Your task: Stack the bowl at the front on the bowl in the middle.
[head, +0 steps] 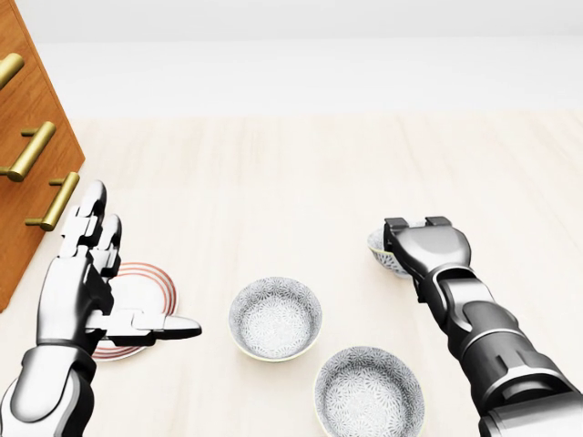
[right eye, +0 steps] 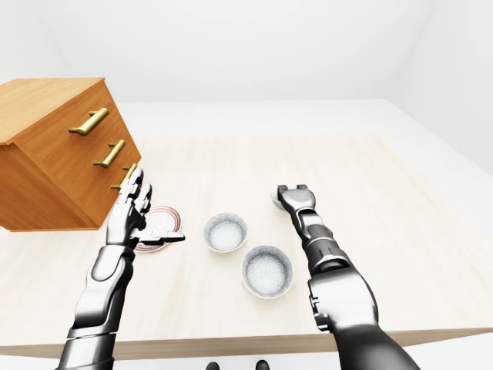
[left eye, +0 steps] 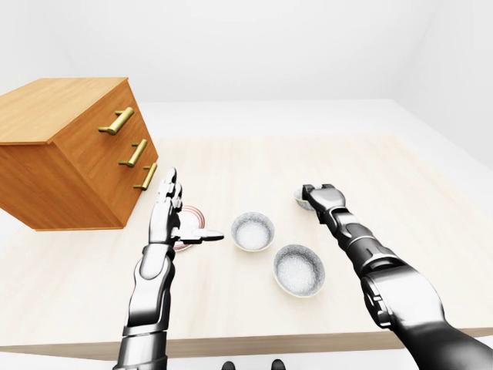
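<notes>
**R. hand closed on far bowl; stacking not yet done**

Three patterned bowls are set in a slanted row on the table (head: 273, 173). In the head view the far bowl (head: 382, 252) lies upper right, the middle bowl (head: 274, 318) at centre and the near bowl (head: 369, 391) at bottom. Since it is the one gripped, the far bowl is judged to be the item to be stacked. The middle bowl stands empty and well apart from it, presumably as the target.

Right hand (head: 424, 246): fingers are curled shut over the far bowl's rim on its right side, knuckles up, forearm running in from lower right. Most of the bowl is hidden under the hand. Whether it is clear of the table cannot be told.

Left hand (head: 86, 287): open, nothing held. Fingers point up-view and the thumb is stuck out toward the middle bowl. It is poised over the left part of a red-rimmed plate (head: 153, 280), apparently parked out of the way. Contact w/ plate not confirmed.

A wooden drawer chest (left eye: 69, 150) stands at left, not involved.
</notes>
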